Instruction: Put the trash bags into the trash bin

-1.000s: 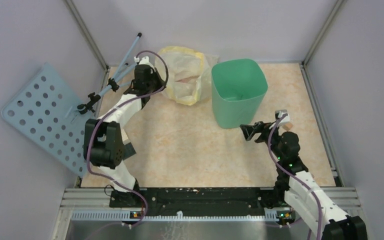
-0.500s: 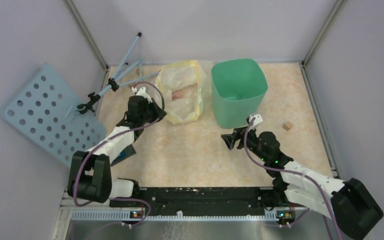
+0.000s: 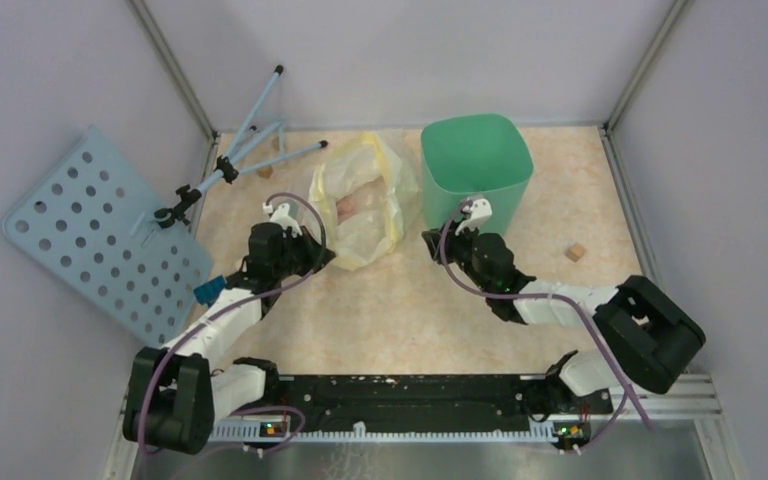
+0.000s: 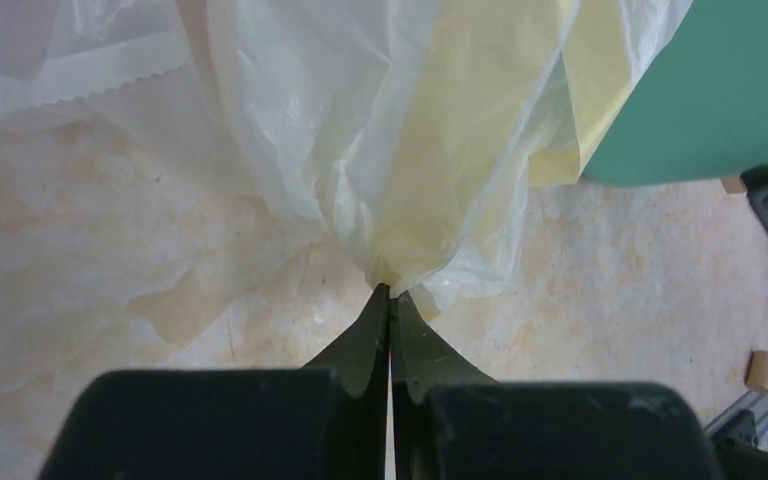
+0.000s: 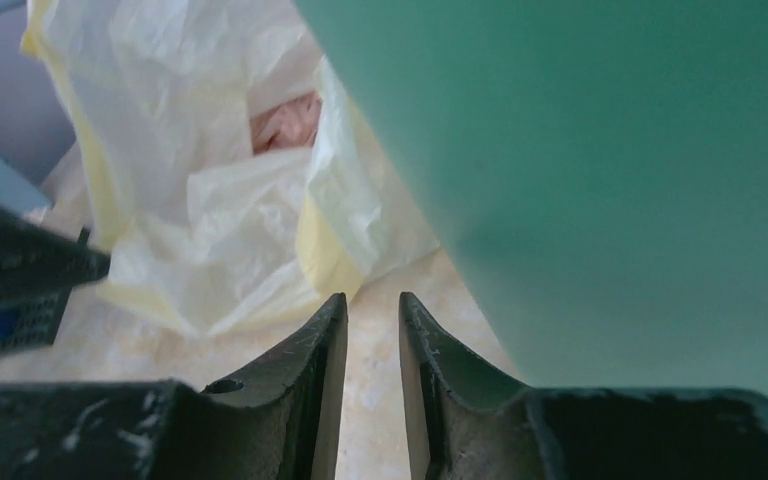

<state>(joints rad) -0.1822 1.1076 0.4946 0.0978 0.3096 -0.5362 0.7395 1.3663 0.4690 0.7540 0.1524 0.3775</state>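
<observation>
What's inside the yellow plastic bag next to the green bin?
Through the mouth of the yellow bag, a bunched pale-pink bag shows. Whether anything lies beneath it is hidden by the yellow folds.

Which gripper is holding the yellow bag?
The left gripper, shut on the yellow bag; the right gripper is empty, slightly parted, beside the green bin.

My left gripper (image 4: 390, 296) has drawn back toward my base, dragging the large pale-yellow plastic bag (image 3: 365, 205) along. My right gripper (image 5: 372, 305) has swung over to the mint-green plastic wastebasket (image 3: 475, 165).
</observation>
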